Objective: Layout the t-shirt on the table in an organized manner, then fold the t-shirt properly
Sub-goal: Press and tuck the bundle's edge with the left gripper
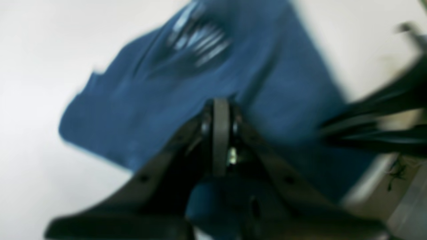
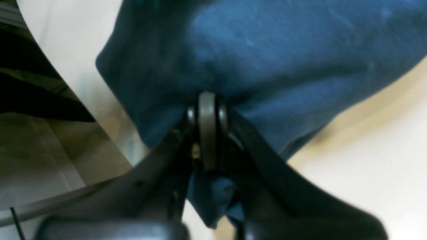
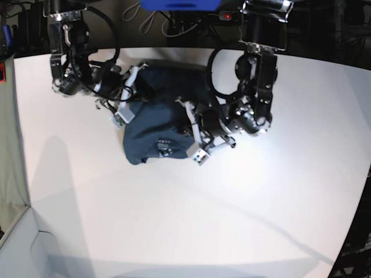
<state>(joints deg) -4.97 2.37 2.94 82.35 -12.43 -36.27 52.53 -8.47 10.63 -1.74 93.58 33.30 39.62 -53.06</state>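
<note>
The dark navy t-shirt [image 3: 153, 124] lies bunched on the white table [image 3: 174, 220], near its far side. A small white print [image 3: 163, 148] shows on the shirt's near edge. My left gripper [image 3: 191, 132] is shut on the shirt's right side. In the blurred left wrist view its fingertips [image 1: 221, 110] pinch cloth, and the t-shirt [image 1: 140, 100] spreads out beyond them. My right gripper [image 3: 128, 95] is shut on the shirt's left side. In the right wrist view its fingers [image 2: 207, 106] clamp a fold, with the t-shirt [image 2: 267, 56] hanging creased ahead and a tuft below.
The table's curved edge [image 2: 63, 76] runs close by on the left of the right wrist view, with floor beyond it. Cables and dark gear [image 3: 156, 23] sit behind the table's far edge. The other arm [image 1: 383, 116] crosses the right of the left wrist view.
</note>
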